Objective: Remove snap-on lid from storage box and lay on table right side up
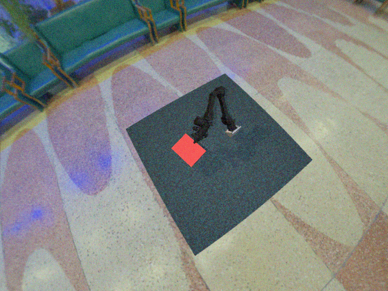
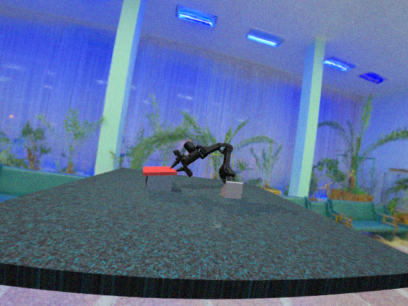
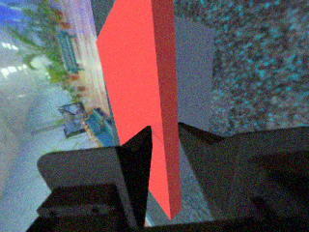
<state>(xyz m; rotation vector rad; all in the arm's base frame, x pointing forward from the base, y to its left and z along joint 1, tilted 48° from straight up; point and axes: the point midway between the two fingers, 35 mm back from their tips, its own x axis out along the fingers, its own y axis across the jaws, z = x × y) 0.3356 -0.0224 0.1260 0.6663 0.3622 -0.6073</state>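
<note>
A red flat lid (image 1: 188,150) (image 2: 159,170) (image 3: 140,72) lies level over the top of a grey storage box (image 2: 159,184) (image 3: 194,72) on the dark speckled table (image 1: 234,188) (image 2: 197,237) (image 3: 261,63). From above the lid hides the box. My gripper (image 1: 197,139) (image 2: 174,166) (image 3: 164,128) is shut on the lid's edge nearest the arm, one finger on top and one underneath. In the side view a thin dark gap shows under the lid's left end; I cannot tell whether the lid still touches the box.
The arm's base stands on a small grey block (image 1: 233,130) (image 2: 232,190) to the right of the box. The table stands on a patterned floor (image 1: 94,219), with green benches (image 1: 94,34) far off at the back.
</note>
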